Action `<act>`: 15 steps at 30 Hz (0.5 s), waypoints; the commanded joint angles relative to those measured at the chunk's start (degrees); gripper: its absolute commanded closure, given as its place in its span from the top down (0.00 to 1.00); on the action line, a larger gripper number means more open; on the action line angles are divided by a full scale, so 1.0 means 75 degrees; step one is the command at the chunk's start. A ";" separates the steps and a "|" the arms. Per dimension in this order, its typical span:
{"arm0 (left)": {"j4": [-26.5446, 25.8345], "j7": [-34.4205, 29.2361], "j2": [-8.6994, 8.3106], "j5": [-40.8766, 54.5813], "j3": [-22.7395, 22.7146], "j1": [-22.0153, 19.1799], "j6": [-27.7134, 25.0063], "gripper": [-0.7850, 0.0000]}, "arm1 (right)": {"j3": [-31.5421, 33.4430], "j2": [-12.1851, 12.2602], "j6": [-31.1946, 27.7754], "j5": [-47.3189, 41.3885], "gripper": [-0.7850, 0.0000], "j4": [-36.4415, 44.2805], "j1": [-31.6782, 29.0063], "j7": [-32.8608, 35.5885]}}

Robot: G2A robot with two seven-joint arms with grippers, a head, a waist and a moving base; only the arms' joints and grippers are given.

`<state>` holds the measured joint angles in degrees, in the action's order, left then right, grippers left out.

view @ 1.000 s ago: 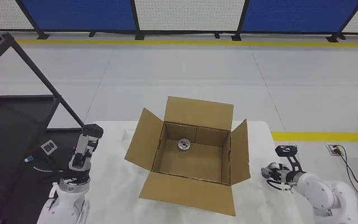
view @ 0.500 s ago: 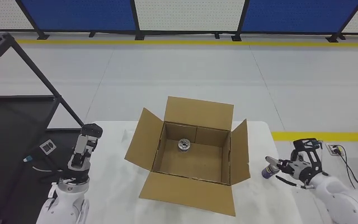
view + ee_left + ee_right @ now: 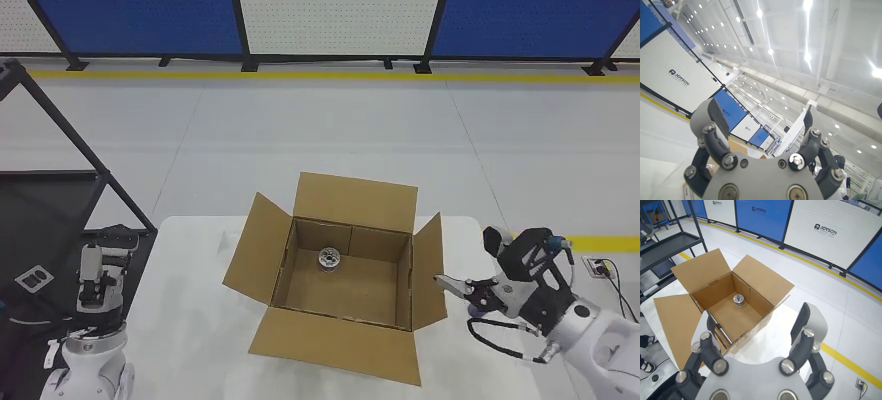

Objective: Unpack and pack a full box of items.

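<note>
White table (image 3: 200, 260) holds open box (image 3: 355, 200), metal part (image 3: 327, 259) inside — right claw (image 3: 756, 317) apart, aimed there, likely unpacking; left claw (image 3: 762, 110) apart, idle.

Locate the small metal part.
In the top view, the small metal part sits on the floor of the open cardboard box, near its far wall, toward the robot's left.

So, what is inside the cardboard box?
One small metal part stands on the box floor. A thin rod seems to lean at one corner; the wall there hides the floor.
</note>
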<state>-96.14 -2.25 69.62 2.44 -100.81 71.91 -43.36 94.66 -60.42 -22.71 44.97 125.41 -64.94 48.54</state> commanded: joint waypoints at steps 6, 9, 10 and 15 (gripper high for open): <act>-0.0233 -0.0136 0.0008 0.0281 0.0070 0.0219 -0.0089 1.00 | -0.0574 0.0003 0.0017 0.0093 1.00 -0.0089 0.0472 0.0375; -0.0233 -0.0136 0.0008 0.0281 0.0070 0.0219 -0.0089 1.00 | -0.0574 0.0003 0.0017 0.0093 1.00 -0.0089 0.0472 0.0375; -0.0233 -0.0136 0.0008 0.0281 0.0070 0.0219 -0.0089 1.00 | -0.0574 0.0003 0.0017 0.0093 1.00 -0.0089 0.0472 0.0375; -0.0233 -0.0136 0.0008 0.0281 0.0070 0.0219 -0.0089 1.00 | -0.0574 0.0003 0.0017 0.0093 1.00 -0.0089 0.0472 0.0375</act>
<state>-97.89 -3.27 69.68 4.54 -100.29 73.55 -44.02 90.37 -60.39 -22.58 45.67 124.75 -61.41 51.35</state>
